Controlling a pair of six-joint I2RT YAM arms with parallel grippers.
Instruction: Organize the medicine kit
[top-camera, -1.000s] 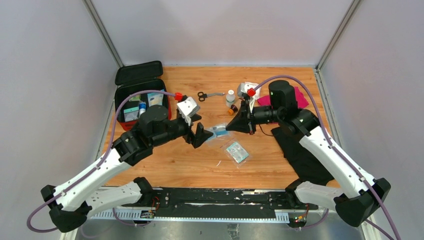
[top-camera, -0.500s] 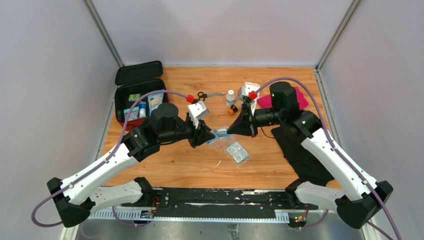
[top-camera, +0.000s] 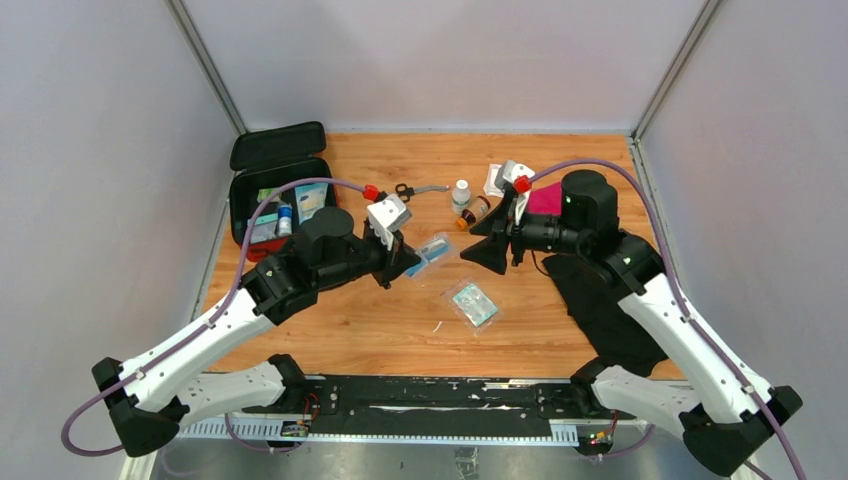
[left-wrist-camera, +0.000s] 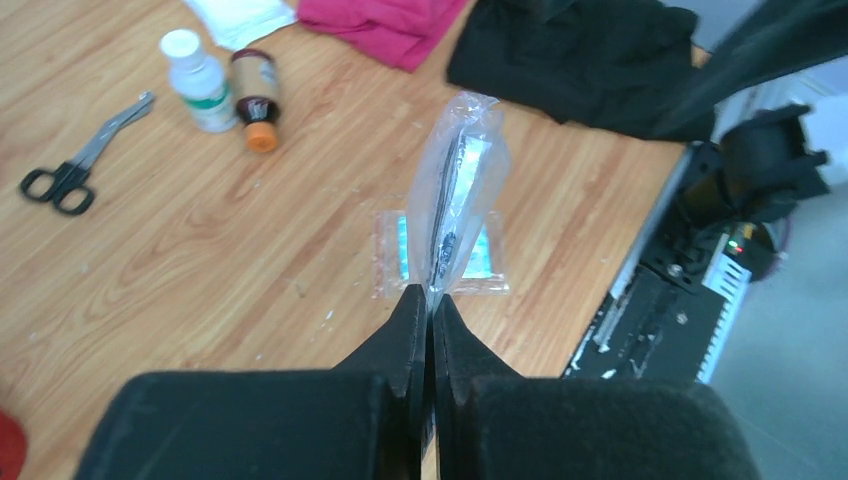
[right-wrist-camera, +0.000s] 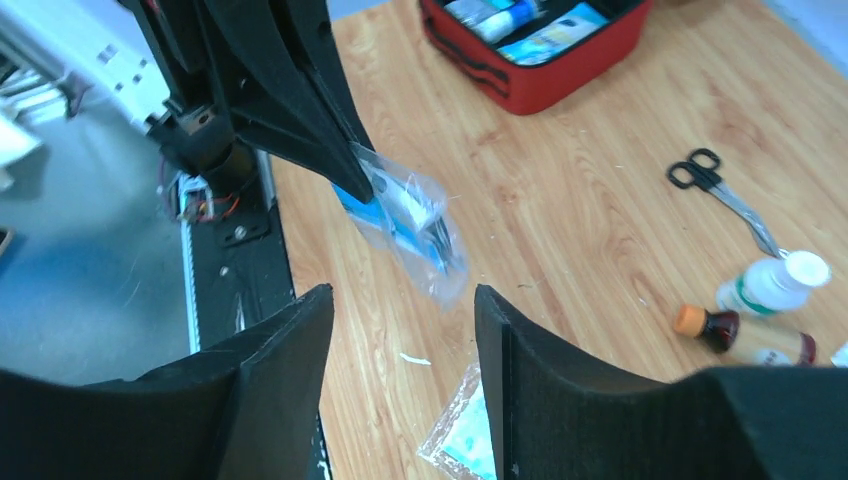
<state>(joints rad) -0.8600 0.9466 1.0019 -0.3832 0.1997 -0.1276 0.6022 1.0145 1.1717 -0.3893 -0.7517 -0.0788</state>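
Medicine kit (top-camera: 278, 146) open, left of left hand (top-camera: 410, 262) clenched on plastic packet (top-camera: 433, 250); right hand (top-camera: 470, 243) released.

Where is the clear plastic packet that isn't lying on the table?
Mid-table in the top view, the packet is pinched in the left gripper, facing the open right gripper; a second packet lies flat just nearer the arm bases.

Near edge of desk (top-camera: 380, 335) is open; scissors (top-camera: 415, 190), bottles (top-camera: 461, 192), pouch (top-camera: 473, 303) obstruct the centre, medicine kit (top-camera: 278, 146) the far-left corner.
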